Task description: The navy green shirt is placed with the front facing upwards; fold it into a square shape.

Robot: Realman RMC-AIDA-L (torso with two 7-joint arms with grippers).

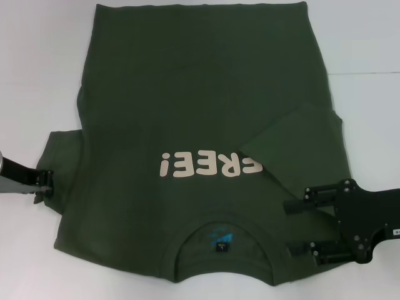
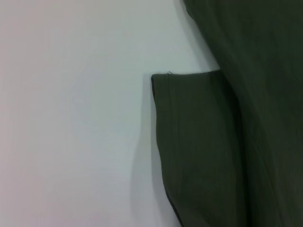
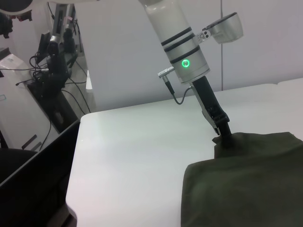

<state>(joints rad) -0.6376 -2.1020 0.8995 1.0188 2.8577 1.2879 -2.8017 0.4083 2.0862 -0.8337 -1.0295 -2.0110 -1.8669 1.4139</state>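
Note:
The navy green shirt (image 1: 187, 106) lies flat on the white table, front up, with its collar (image 1: 222, 240) nearest me and the cream "FREE!" lettering (image 1: 209, 165) upside down. One sleeve (image 1: 300, 134) is folded inward over the body on the right. The other sleeve (image 1: 62, 162) lies partly tucked under the body on the left, also seen in the left wrist view (image 2: 199, 142). My left gripper (image 1: 44, 184) is at that sleeve's outer edge, shut on the cloth; the right wrist view shows its fingers (image 3: 223, 137) pinching it. My right gripper (image 1: 289, 227) hovers open over the shirt's right shoulder.
The white table (image 1: 37, 75) shows bare surface on both sides of the shirt, and a seam (image 1: 369, 72) runs across at the right. In the right wrist view the table's far edge (image 3: 78, 142) drops off beside dark equipment and cables (image 3: 52, 71).

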